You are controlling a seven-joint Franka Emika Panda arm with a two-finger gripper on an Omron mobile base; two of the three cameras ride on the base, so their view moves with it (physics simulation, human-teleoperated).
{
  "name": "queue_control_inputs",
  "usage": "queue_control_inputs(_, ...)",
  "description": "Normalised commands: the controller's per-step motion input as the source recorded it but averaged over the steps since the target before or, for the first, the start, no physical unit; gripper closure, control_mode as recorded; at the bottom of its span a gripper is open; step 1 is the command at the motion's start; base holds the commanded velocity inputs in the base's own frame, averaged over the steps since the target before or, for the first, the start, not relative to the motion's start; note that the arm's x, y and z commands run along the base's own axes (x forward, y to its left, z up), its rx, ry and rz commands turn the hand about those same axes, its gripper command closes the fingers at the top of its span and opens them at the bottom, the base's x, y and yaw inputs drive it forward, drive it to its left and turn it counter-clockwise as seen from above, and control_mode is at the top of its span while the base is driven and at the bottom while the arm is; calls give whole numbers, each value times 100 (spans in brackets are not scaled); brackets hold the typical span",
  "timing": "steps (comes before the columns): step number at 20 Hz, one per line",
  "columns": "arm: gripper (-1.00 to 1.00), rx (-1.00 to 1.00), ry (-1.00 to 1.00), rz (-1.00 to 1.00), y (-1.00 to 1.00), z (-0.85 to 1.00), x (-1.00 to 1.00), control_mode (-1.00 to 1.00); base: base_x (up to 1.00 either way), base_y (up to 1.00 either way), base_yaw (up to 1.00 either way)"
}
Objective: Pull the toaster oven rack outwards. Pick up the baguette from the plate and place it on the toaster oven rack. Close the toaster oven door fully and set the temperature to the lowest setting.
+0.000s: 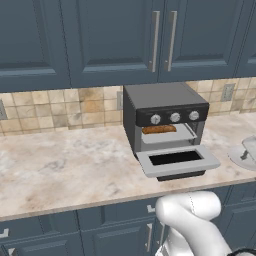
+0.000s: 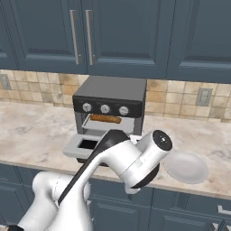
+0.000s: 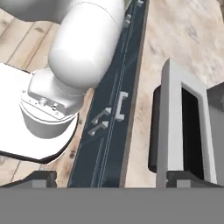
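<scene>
The toaster oven (image 1: 165,117) sits on the counter (image 1: 65,165) against the tiled wall, and the baguette (image 1: 159,129) lies on the toaster oven rack (image 1: 170,135) inside its mouth. The toaster oven door (image 1: 177,161) hangs flat open in front. The plate (image 2: 187,168) sits bare to the oven's right. The gripper (image 3: 111,179) looks down past the door's edge, fingers spread apart, nothing between them.

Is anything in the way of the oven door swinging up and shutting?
Maybe. The toaster oven door hangs open and flat. The toaster oven rack, holding the baguette, seems pulled forward to the opening's front edge, so it may block the door. Nothing lies on the door itself.
</scene>
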Motion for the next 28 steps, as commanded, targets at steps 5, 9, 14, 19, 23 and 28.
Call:
queue_control_inputs(5,-100,4,20,0,0,-28,10,-100,0,0,0)
queue_control_inputs(9,-100,7,13,-3,0,-35,7,-100,0,0,0)
queue_control_inputs(14,-100,8,8,-5,0,-28,5,-100,0,0,0)
queue_control_inputs(19,-100,3,5,-8,0,-14,0,-100,0,0,0)
queue_control_inputs(23,-100,0,8,-12,0,-10,0,-100,0,0,0)
queue_control_inputs(28,-100,0,8,-11,0,-12,0,-100,0,0,0)
